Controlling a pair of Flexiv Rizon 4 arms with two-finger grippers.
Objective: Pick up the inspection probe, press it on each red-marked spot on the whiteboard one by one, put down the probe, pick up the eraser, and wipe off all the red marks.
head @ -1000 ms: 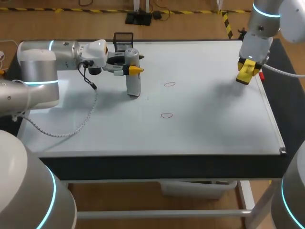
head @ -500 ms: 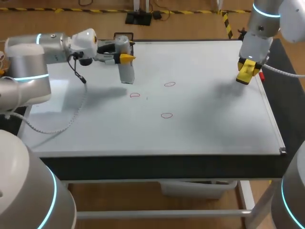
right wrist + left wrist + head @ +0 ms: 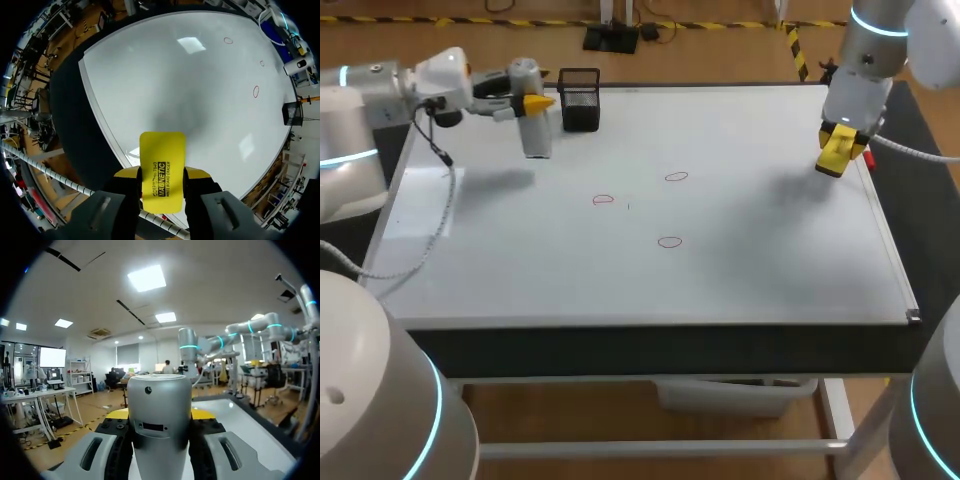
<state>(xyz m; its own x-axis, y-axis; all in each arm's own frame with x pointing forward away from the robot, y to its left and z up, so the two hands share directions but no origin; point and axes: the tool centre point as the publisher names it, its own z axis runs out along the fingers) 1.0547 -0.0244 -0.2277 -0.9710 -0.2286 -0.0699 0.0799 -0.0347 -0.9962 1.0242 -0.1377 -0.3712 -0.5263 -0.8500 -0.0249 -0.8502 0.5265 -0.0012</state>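
Note:
The inspection probe, a grey cylinder, hangs upright above the whiteboard's back left part, just left of a black mesh holder. My left gripper is shut on its upper part. In the left wrist view the probe fills the gap of the left gripper. Three red circles lie mid-board: left, back, front. My right gripper hovers at the back right, shut on the yellow eraser. The right wrist view shows the eraser in the right gripper.
The whiteboard covers almost the whole tabletop. In the right wrist view the black mesh holder stands at the far corner, beyond the red circles. A cable hangs from my left arm over the board's left edge.
My left arm has lifted the probe off the left red circle and carried it back and left, close to the mesh holder. The right arm and eraser have stayed still.

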